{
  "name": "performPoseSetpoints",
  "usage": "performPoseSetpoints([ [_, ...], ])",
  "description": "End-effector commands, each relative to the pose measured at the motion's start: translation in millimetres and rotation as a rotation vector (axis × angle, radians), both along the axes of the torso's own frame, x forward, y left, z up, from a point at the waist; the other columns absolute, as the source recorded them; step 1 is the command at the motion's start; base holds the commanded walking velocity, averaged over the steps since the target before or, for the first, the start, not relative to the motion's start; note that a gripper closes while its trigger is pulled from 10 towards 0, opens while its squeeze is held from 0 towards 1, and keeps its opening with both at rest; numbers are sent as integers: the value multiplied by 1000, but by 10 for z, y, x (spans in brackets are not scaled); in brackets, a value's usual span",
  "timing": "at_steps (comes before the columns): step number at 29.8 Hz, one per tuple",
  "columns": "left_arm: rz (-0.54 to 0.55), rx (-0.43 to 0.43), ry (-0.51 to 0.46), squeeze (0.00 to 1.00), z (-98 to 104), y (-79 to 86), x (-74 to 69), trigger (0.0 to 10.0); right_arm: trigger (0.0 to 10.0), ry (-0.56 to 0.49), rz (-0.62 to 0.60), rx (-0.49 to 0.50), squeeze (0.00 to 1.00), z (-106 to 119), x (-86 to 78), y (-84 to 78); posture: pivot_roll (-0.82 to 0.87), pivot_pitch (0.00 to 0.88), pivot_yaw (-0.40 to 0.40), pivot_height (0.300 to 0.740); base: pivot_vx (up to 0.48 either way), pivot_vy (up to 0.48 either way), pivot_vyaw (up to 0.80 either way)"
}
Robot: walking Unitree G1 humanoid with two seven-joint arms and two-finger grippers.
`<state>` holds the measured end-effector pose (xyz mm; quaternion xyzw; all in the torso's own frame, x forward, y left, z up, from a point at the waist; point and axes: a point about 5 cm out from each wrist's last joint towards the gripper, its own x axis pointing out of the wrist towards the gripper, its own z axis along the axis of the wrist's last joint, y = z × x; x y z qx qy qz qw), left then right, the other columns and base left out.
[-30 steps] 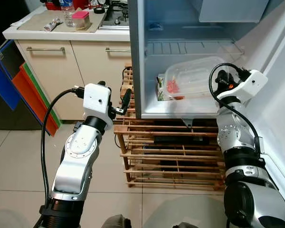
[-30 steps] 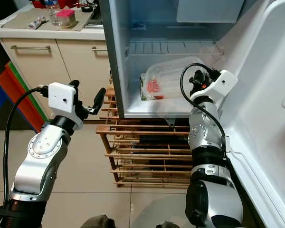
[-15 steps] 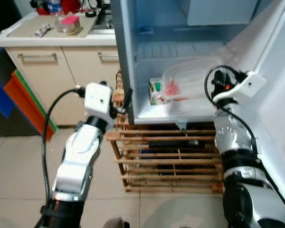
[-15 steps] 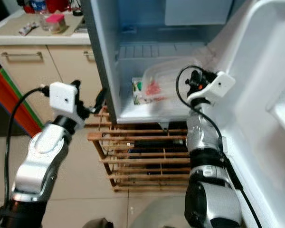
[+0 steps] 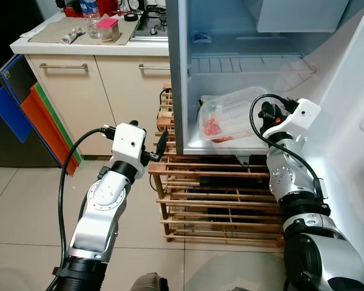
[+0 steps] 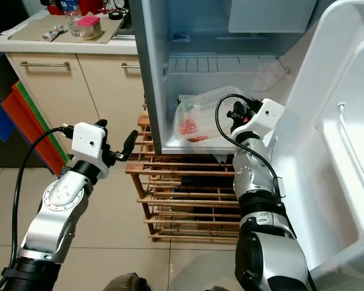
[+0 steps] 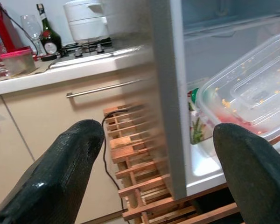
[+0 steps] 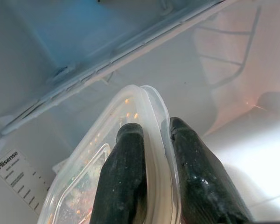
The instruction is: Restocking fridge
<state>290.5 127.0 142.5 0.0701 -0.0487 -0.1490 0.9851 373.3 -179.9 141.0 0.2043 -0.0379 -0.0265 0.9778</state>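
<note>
- Kitchen setting, head views: tiled floor, beige cabinets at far left under a white counter, and an open fridge at centre with its door swung out to the right.
- Under the fridge stands a wooden slatted rack. On the counter sit a pink-lidded box and a bottle.
- A clear plastic container with red food inside is held above the lowest fridge shelf, tilted, its right end raised.
- Right gripper sits at the container's right end. Left gripper hovers just left of the fridge's left wall, apart from it.
- Left wrist view: two black fingers are spread wide with nothing between them. Beyond them appear the fridge's side wall, the container, and a green-and-white carton beside it. A wine bottle and a white cooker stand on the far counter.
- Right wrist view: both black fingers pinch the container's rim, one on each side. A wire shelf and a Hisense label are visible.
</note>
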Motion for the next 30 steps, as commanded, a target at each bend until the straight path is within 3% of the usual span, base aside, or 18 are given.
performPoseSetpoints([
  [1, 4, -2, -14, 0, 15, 9, -12, 10000, 0, -22, 9, -27, 0, 39, -1, -21, 42, 0, 27, 715, 0, 0, 0],
  [13, 14, -6, -22, 0, 12, 54, -6, 10000, 0, 32, -114, -242, 0, -127, -198, -636, 36, 0, 32, 715, 0, 0, 0],
  [16, 15, -7, -23, 0, 14, 60, -4, 10000, 0, 31, -130, -255, 0, -117, -209, -692, 37, 0, 36, 715, 0, 0, 0],
  [19, 14, -3, -28, 0, 28, 65, -11, 10000, 0, 11, -143, -329, 0, -56, -228, -806, 45, 0, 39, 715, 0, 0, 0],
  [26, 16, -5, -37, 0, 61, 80, -12, 10000, 0, 18, -199, -365, 0, -11, -267, -1022, 42, 0, 43, 715, 0, 0, 0],
  [29, 14, -4, -37, 0, 64, 79, -12, 10000, 0, 6, -205, -358, 0, 15, -263, -1033, 38, 0, 46, 715, 0, 0, 0],
  [30, 13, 1, -36, 0, 60, 78, -8, 10000, 0, -16, -178, -326, 0, 36, -228, -935, 36, 0, 47, 715, 0, 0, 0],
])
